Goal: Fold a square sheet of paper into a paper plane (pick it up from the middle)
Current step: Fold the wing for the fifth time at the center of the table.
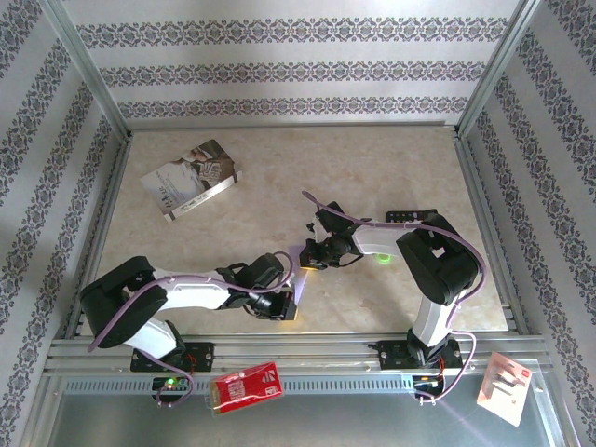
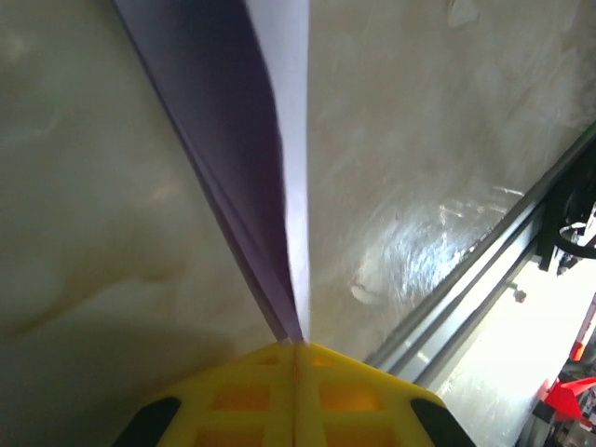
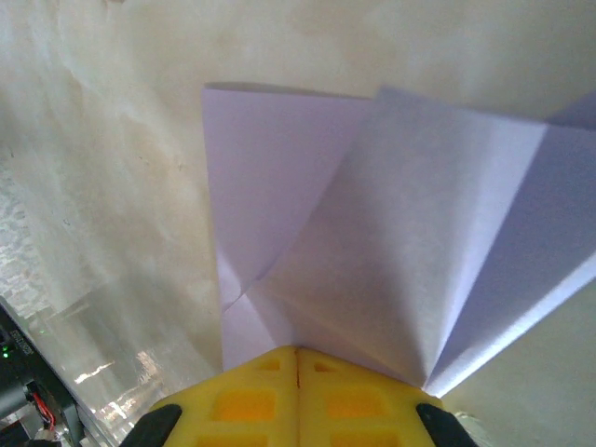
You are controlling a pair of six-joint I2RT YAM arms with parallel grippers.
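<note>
Top external view showed both arms bent inward over the near half of the counter (image 1: 391, 168), their tips close together. A printed booklet (image 1: 191, 179) lay well apart at the far left, and a black calculator (image 1: 410, 216) sat just behind the right arm. A red packet (image 1: 247, 386) rested on the metal rail in front of the bases.

Left wrist view showed the left pincer (image 2: 296, 352) closed, its yellow fingers (image 2: 247, 396) pressed together on the sheet of paper (image 2: 275, 149). The pale lilac paper was seen nearly edge-on there, running up and away from the fingertips as a narrow folded strip.

Right wrist view showed the right pincer (image 3: 297, 354) likewise clamped on the same paper (image 3: 400, 261). From that side the paper spread out wide, with several creases fanning from the grip point and one layer lying over another. Whether its far edge touched the counter could not be told.
</note>
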